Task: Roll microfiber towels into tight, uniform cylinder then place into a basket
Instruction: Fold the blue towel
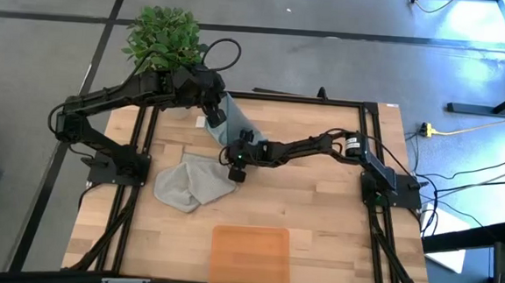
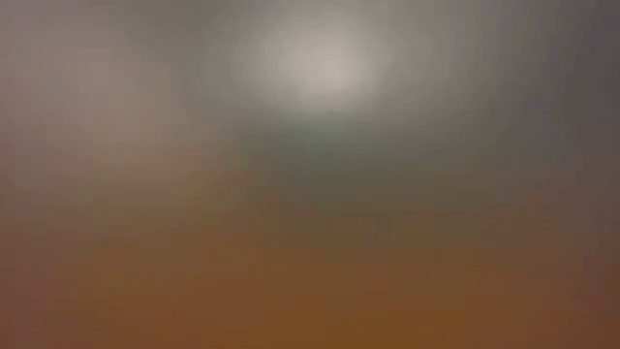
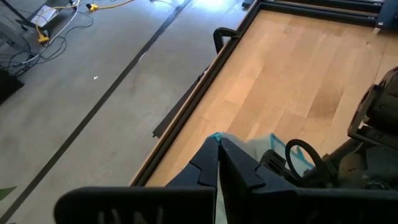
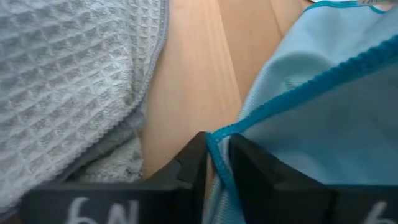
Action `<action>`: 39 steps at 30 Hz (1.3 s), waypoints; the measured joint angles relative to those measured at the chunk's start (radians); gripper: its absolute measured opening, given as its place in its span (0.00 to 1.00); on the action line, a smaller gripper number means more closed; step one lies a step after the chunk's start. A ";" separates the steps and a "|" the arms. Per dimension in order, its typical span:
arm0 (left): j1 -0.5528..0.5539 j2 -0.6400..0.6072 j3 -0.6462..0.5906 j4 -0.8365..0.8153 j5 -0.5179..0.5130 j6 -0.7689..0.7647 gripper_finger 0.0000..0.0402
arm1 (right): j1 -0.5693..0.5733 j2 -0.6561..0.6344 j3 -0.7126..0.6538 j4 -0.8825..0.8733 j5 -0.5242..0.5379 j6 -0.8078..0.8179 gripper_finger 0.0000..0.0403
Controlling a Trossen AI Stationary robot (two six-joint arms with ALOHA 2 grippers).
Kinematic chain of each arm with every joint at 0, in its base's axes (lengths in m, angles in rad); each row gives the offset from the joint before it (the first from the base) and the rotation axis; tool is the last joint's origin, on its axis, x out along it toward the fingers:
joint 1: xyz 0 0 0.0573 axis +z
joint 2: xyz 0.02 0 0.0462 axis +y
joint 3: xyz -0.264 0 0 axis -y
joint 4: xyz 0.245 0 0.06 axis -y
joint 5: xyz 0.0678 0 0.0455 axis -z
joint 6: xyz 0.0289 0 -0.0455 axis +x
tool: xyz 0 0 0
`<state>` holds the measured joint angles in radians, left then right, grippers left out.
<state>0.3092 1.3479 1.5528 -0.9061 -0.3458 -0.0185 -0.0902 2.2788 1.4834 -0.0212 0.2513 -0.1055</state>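
Early stage; nothing rolled, nothing in the basket.

- Basket (image 1: 250, 256): sits at the near edge of the counter (image 1: 319, 207), no towel in it, well apart from both towels.
- Blue towel (image 1: 229, 122): held up off the counter between the two arms, stretched as a narrow band from the far left corner toward the middle. Not flat, not rolled.
- Left gripper (image 1: 212, 114): at the far end of the blue towel, near the plant (image 1: 162, 38). In the left wrist view its jaws are together on a teal-edged corner of the blue towel (image 3: 273, 144).
- Right gripper (image 1: 236, 165): reaches across to the counter's middle, at the near end of the blue towel. The right wrist view shows its jaws pinched on the towel's darker stitched hem (image 4: 280, 102).
- Grey towel (image 1: 190, 182): lies crumpled and partly folded over on the counter, just beside the right gripper, on the side toward the left arm. Waffle weave shows in the right wrist view (image 4: 68, 81). No gripper holds it.
- Low view: a blur only, nothing to read from it.

Judgement: both arms look to be spreading or straightening the blue towel ahead of a roll. Left to do: lay the blue towel flat, roll it tight, carry it to the basket; then smooth out the grey towel, roll it and place it too. Essentially the whole task remains.

Risk noted: the pinches are on hem and corner only, so the cloth could slip if tensioned further.
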 joint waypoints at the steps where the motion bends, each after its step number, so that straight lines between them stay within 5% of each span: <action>1: 0.000 0.000 0.000 0.000 0.000 0.000 0.00 | 0.000 0.000 0.000 -0.001 -0.008 0.000 0.14; 4: 0.000 0.000 0.000 0.000 0.000 -0.001 0.00 | -0.001 0.000 0.002 -0.003 -0.029 -0.001 0.03; 16: 0.000 0.000 0.000 0.000 0.000 -0.006 0.00 | -0.002 -0.008 0.046 -0.072 -0.040 -0.030 0.01; 39: 0.000 -0.020 0.000 -0.127 -0.015 0.001 0.00 | -0.018 -0.020 0.564 -0.806 -0.050 -0.035 0.00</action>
<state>0.3096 1.3279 1.5528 -1.0331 -0.3610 -0.0175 -0.1085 2.2589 2.0472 -0.8273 0.2010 -0.1410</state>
